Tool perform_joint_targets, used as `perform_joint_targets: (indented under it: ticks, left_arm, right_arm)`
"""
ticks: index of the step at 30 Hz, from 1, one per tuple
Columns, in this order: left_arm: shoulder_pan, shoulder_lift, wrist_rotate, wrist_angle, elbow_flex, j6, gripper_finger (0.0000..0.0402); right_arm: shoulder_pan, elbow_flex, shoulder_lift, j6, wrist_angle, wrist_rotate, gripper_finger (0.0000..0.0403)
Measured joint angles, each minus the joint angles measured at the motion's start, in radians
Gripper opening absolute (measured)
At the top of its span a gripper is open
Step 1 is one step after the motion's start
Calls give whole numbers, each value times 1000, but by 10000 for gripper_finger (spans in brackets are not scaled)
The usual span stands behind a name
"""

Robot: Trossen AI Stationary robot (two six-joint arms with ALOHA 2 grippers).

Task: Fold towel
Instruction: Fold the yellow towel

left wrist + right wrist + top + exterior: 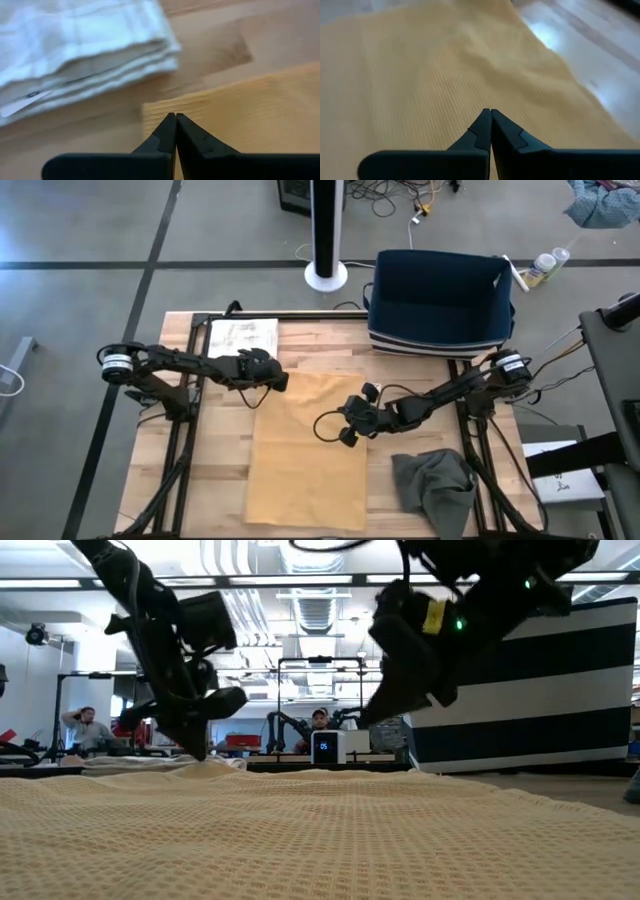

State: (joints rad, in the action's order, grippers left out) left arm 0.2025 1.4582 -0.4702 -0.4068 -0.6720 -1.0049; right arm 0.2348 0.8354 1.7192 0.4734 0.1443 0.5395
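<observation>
— On the wooden counter [200,470], near its middle, your yellow towel [305,455] is lying spread flat, running from about mid-counter down to the near edge.

— And where is my left claw [281,381] sitting?

— At the towel's far left corner, you are pressing down right at the cloth's edge. Your left wrist view is showing the two dark fingers [165,135] pinched fully together, tips at that corner of the cloth. Whether any cloth is caught between them, I cannot tell.

— What about the right claw [348,437]?

— You are holding it over the towel's right side, near the right edge of the cloth, about mid-counter. Its fingers [485,127] are pressed tight together too, pointing down at the yellow weave, and I cannot tell whether it is gripping any fabric.

— What else are you seeing on the counter?

— You are sharing it with a folded white towel [243,334] lying at the far left corner, just beyond your left claw. A crumpled grey cloth [432,480] is lying near the near right corner, just beside the yellow towel. A dark blue bin [440,300] with striped sides is standing at the far right edge.
</observation>
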Motion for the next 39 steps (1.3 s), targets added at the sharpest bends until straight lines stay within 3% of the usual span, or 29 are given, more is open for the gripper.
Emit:
perform_joint_targets:
  ticks: [8,18,27,36,39]
  left_arm:
    - [9,-1,-43,19,68,-37,0]
    - [-31,-42,-25,25,-12,-18,0]
    - [-7,78,-49,56,49,-36,0]
    - [-6,62,-109,44,65,-54,0]
    - [-17,25,-105,43,46,6,0]
  right_arm:
    - [0,1,115,50,4,-51,0]
    - [-6,11,99,24,5,-41,0]
    - [-16,15,108,25,2,-41,0]
    - [-24,14,115,25,-16,-41,0]
    - [-24,14,100,22,-18,-41,0]
